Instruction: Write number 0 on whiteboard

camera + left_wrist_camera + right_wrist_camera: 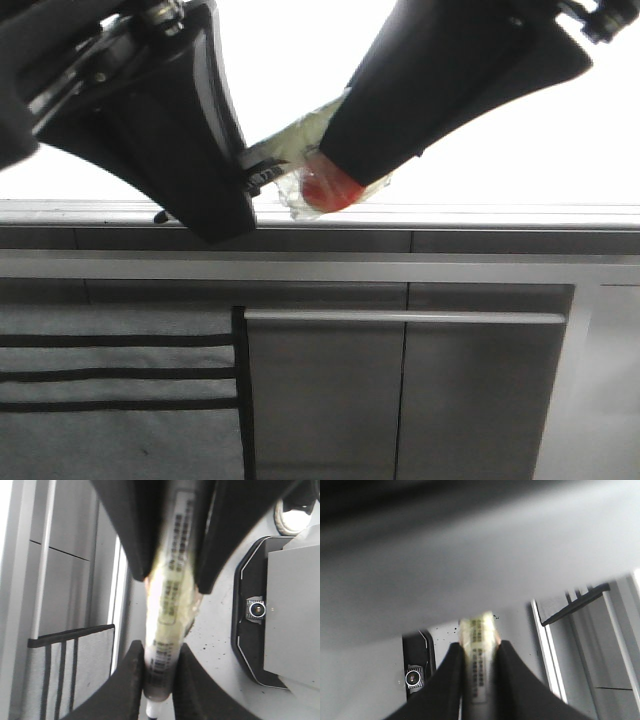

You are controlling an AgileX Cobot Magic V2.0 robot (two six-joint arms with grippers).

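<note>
Spanning both grippers (285,170): marker (170,615)

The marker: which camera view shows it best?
The left wrist view: nearly the whole marker shows, with its printed label, gripped at both ends. The front view shows only a short pale piece between the left gripper and right gripper. The right wrist view shows one blurred end.

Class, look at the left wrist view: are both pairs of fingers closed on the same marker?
Yes. The marker runs between one pair of black fingers at its lower end and a second pair of fingers clamped higher up its barrel.
</note>
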